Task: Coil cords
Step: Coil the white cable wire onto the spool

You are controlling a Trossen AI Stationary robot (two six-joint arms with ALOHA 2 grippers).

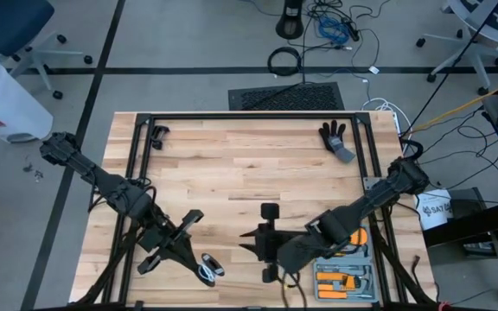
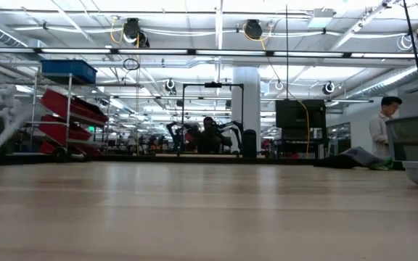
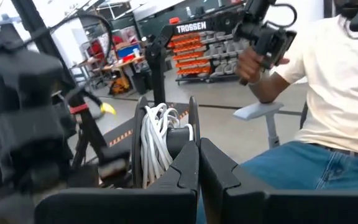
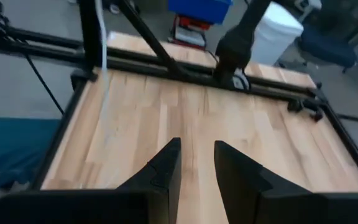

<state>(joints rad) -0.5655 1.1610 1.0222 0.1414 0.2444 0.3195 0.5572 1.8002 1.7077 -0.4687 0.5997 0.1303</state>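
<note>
A: Cord and reel — where are they showing from above?

B: The reel (image 1: 207,269) is sitting near the counter's (image 1: 249,164) front edge, right at the tip of the left tool (image 1: 199,261). The left arm is reaching in from the far left corner. The right tool (image 1: 264,244) is hovering near the front centre, pointing left, and nothing is showing between its fingers. A black glove (image 1: 336,139) is lying near the far right corner, and an orange tool tray (image 1: 346,275) is resting at the front right.

A: And from counter height?

B: The glove and a tray are showing at the right there, and something white and cord-like at the left edge, with a person (image 2: 382,130) standing in the room at the far right.

A: What is the left wrist camera giving?

B: The left tool (image 3: 199,163) is standing closed, its fingers pressed together. The black reel (image 3: 165,142) with white cord (image 3: 156,138) wound around it is sitting just past the fingertips; I cannot tell whether they are pinching it. A seated person (image 3: 328,93) is holding a control handle behind it.

A: And the right wrist camera?

B: The right tool (image 4: 197,157) is holding its fingers partly apart over bare counter (image 4: 185,118), gripping nothing. A thin white cord (image 4: 104,56) is hanging by the frame post.
</note>
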